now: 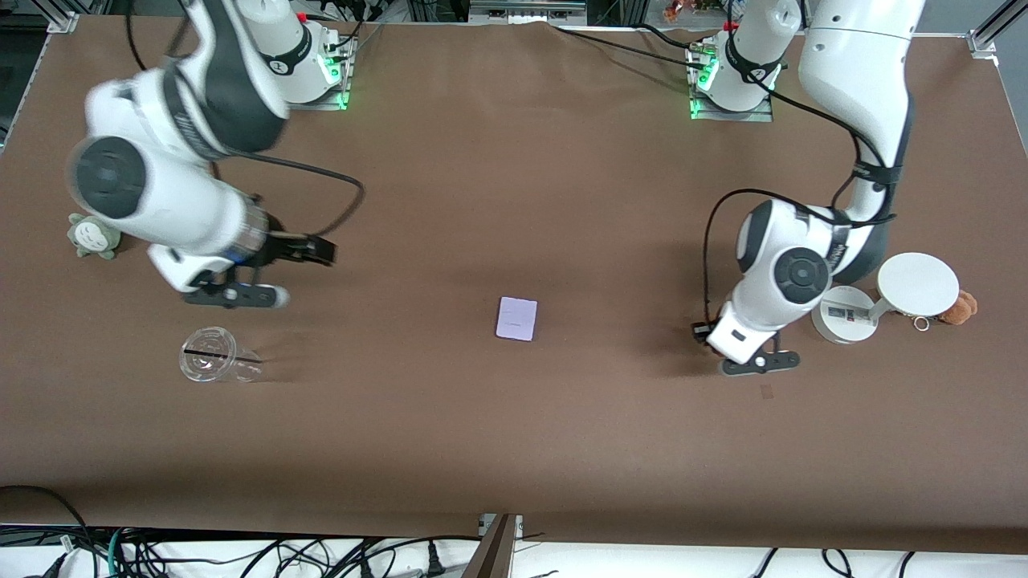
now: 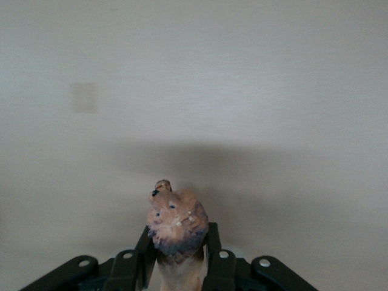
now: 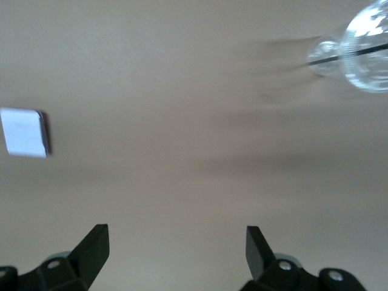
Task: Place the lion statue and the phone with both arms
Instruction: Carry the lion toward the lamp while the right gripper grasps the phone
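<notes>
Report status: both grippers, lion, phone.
Left gripper shut on lion statue. Right gripper open, empty, over bare table. Phone untouched mid-table. Nothing blocking.

Lion statue (image 2: 177, 227) reddish-brown, darker mane; phone (image 1: 516, 319) seemingly pale lavender.

- The worktop (image 1: 514, 177) wears a matt brown cloth, smooth with faint creases.
- The lion statue (image 2: 177, 225) looks like a painted, moulded figurine, with a rough mane and a dull finish.
- The phone (image 1: 516, 319) has a smooth, pale lavender face.
- The cup (image 1: 210, 355) is clear, glossy plastic.
- The arm shells are glossy white plastic; the left gripper (image 2: 179, 267) and right gripper (image 3: 177, 245) are matt black.
- The plush (image 1: 95, 235) is soft grey-green cloth.
</notes>
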`<state>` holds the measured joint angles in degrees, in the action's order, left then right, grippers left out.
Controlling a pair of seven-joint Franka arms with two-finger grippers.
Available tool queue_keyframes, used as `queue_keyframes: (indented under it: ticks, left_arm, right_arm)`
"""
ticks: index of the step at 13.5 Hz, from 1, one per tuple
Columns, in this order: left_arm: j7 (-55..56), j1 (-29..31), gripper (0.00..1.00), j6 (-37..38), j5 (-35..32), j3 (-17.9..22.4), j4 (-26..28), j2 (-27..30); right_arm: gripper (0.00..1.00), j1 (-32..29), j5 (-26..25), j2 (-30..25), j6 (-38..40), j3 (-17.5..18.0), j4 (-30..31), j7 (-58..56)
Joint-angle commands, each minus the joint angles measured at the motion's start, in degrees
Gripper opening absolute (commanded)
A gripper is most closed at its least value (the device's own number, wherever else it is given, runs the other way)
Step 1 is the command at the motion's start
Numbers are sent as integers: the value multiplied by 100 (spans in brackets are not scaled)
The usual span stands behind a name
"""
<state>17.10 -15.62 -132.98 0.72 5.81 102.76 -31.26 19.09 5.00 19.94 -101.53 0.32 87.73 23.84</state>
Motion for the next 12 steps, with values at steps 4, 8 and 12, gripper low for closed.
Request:
queue_keyframes:
  ticks: [4, 8, 12]
  left_arm:
    - [-1296, 620, 0, -711, -55, 324, 1228, 639]
    - [-1332, 850, 0, -834, -46, 333, 1404, 639]
    - [-1753, 1122, 0, -1054, -28, 324, 1545, 639]
  right_arm:
    - [100, 1034, 45, 1255, -1455, -23, -623, 1517]
    - [100, 1500, -34, 2425, -1693, -50, -1829, 2388]
    - [100, 1826, -209, 2874, -2440, -76, -1830, 2914]
